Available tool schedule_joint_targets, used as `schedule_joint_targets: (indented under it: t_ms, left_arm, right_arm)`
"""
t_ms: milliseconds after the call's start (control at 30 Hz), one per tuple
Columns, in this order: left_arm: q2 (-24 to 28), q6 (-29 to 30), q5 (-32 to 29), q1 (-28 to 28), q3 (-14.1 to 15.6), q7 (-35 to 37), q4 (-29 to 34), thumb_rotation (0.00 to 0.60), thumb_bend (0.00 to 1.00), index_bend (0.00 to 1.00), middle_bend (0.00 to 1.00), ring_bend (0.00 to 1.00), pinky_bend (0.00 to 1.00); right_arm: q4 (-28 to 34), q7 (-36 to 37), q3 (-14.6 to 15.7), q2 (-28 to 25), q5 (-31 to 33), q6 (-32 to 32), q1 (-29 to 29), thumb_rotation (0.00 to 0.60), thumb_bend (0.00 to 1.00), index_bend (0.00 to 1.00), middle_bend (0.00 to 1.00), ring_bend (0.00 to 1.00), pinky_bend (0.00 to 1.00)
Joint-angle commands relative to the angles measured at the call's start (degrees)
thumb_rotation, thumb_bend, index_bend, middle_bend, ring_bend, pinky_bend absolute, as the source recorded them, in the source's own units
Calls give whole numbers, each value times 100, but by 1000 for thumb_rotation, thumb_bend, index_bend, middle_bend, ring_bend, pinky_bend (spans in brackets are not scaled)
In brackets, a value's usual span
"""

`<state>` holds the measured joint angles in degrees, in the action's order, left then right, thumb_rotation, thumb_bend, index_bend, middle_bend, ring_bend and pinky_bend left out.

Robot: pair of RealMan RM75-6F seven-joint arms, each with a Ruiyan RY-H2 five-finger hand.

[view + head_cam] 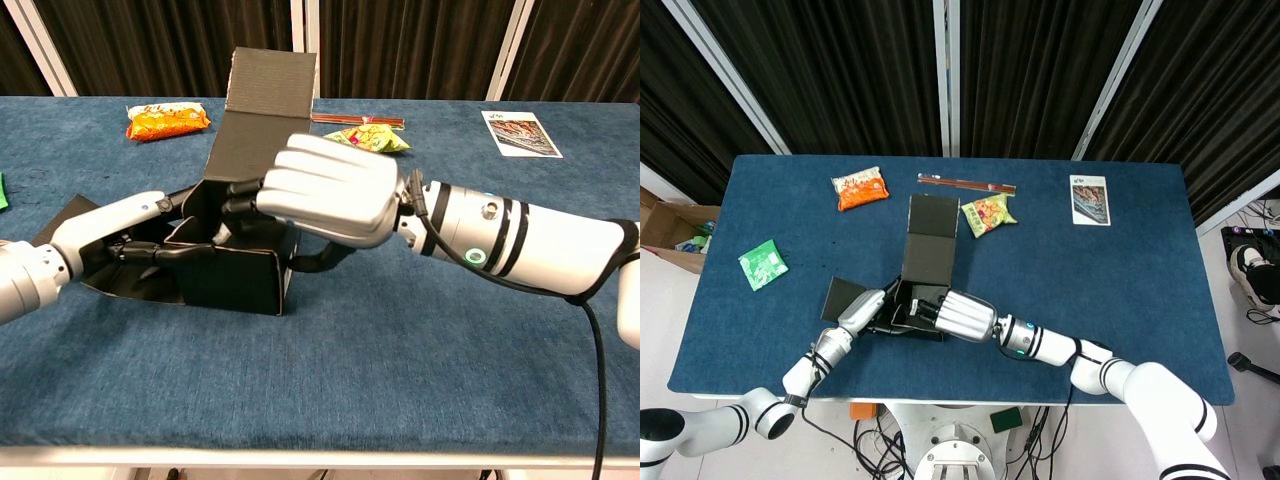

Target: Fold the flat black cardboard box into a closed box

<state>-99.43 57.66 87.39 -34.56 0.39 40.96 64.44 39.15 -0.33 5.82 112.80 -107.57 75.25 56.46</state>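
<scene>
The black cardboard box [916, 262] [236, 279] stands half folded near the table's front edge. Its walls are up and its long lid flap [266, 97] leans back, open. One side flap [843, 295] lies flat on the cloth to the left. My left hand [862, 310] [118, 232] rests on that flap and holds the box's left wall. My right hand [962, 316] [330, 192] reaches over the right wall. Its fingers curl down into the box while the thumb presses the wall from outside. The inside of the box is mostly hidden by this hand.
Blue cloth covers the table [1120, 280]. Along the far side lie an orange snack bag [860, 187], chopsticks [966, 183], a yellow-green snack bag [987, 214] and a printed card [1089, 200]. A green packet [762, 265] sits at the left.
</scene>
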Motion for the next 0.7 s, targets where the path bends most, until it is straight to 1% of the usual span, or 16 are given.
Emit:
schedule_joint_targets:
  t_ms: [33, 167, 233, 267, 333, 400, 500, 567, 700]
  left_arm:
    - [-3, 19, 11, 6, 1, 6, 0, 247, 0, 18, 92, 530, 760]
    - [-15, -2, 2, 4, 3, -15, -27, 251, 0, 18, 91, 530, 760]
    - [-40, 6, -36, 15, -25, -55, -60, 260, 0, 45, 111, 532, 761]
    - [-76, 38, -77, 36, -61, -99, -92, 269, 0, 80, 138, 536, 762]
    - [-128, 71, -132, 65, -104, -142, -128, 297, 0, 194, 229, 554, 763]
    - [-188, 103, -178, 90, -143, -205, -182, 317, 0, 285, 308, 571, 763]
    - [-241, 146, -195, 110, -172, -272, -240, 335, 0, 374, 382, 579, 765]
    - [-257, 171, -179, 114, -175, -292, -269, 345, 0, 388, 400, 580, 765]
    - [-285, 201, -142, 120, -164, -301, -325, 348, 0, 389, 404, 581, 764]
  right_arm:
    - [29, -31, -2, -23, 0, -28, -2, 600, 158, 442, 387, 777, 1000]
    - [95, -42, 15, -58, -7, -91, 0, 600, 158, 442, 390, 777, 1000]
    - [127, -65, 29, -88, -7, -141, -2, 600, 157, 443, 393, 777, 1000]
    - [155, -87, 28, -111, -1, -167, -3, 600, 157, 444, 396, 777, 1000]
    - [215, -106, 8, -144, 14, -176, -4, 600, 157, 448, 400, 777, 1000]
    - [285, -122, -25, -175, 25, -142, -10, 600, 156, 448, 398, 777, 1000]
    - [368, -152, -79, -215, 57, -106, -30, 600, 156, 449, 392, 777, 1000]
    - [387, -180, -97, -237, 73, -99, -51, 600, 156, 449, 388, 777, 1000]
    - [394, -182, -82, -258, 109, -195, -89, 600, 156, 450, 389, 777, 1000]
